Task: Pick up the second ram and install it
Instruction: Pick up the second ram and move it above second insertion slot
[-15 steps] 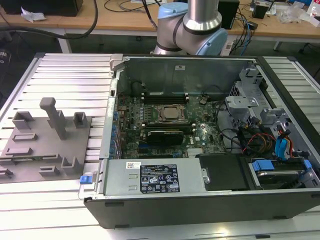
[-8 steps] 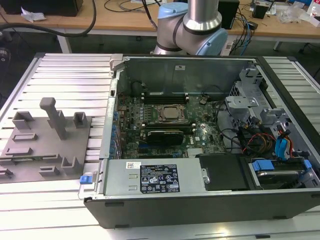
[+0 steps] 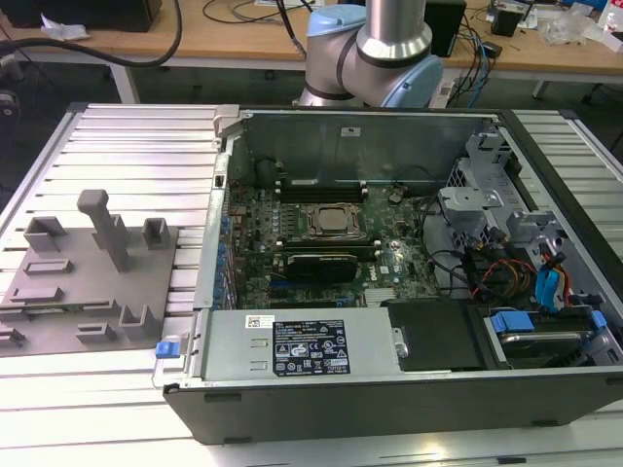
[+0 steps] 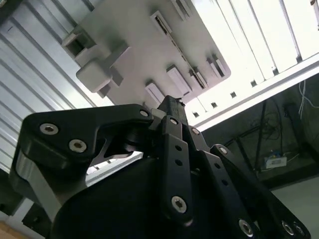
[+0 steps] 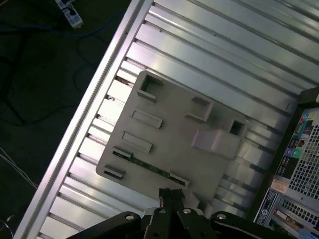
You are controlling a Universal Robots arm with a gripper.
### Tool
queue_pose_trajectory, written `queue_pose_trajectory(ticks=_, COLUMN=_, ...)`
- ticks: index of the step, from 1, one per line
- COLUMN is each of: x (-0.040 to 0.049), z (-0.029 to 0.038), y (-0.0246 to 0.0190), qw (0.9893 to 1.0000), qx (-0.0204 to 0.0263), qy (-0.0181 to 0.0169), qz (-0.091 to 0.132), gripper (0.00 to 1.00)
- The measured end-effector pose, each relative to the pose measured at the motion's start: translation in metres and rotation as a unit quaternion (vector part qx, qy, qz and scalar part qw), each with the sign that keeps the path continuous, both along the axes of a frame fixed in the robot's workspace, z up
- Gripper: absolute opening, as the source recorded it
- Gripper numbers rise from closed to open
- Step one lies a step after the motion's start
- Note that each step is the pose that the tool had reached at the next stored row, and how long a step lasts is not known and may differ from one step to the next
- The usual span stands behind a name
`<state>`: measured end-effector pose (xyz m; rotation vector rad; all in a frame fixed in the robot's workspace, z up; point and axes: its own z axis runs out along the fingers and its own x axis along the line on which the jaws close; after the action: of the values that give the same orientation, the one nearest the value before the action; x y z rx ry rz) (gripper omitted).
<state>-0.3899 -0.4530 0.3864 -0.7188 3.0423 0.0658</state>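
Evidently the end effector (image 5: 171, 195) hangs above the grey fixture plate (image 5: 174, 139) with its fingers pressed together on nothing, most likely because this plate is where the second ram (image 5: 147, 167) is kept for pickup. The stick stands on its long side along one edge of the plate, between two small holders. It is a long, thin green strip, its chips too small to make out. The plate rests on the slatted bench (image 3: 136, 146), at the exterior view's left of the open computer case (image 3: 389, 413).

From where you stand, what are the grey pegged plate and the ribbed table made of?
The grey plate looks like matte plastic: dull, even grey, no glare. The ribbed table is probably bare aluminium: silvery slats with bright reflections.
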Motion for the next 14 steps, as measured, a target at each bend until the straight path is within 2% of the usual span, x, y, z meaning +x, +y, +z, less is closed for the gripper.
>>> queue_pose_trajectory(ticks=5, x=0.0, z=0.0, y=0.0, qw=0.9996, qx=0.0, qy=0.0, qz=0.028, gripper=0.11)
queue_pose_trajectory(ticks=9, x=0.0, z=0.0, y=0.0, qw=0.9983, qx=0.0, qy=0.0, qz=0.059, gripper=0.11)
queue_pose_trajectory(ticks=11, x=0.0, z=0.0, y=0.0, qw=0.9971, qx=0.0, qy=0.0, qz=0.076, gripper=0.11)
queue_pose_trajectory(ticks=14, x=0.0, z=0.0, y=0.0, qw=0.996, qx=0.0, qy=0.0, qz=0.089, gripper=0.11)
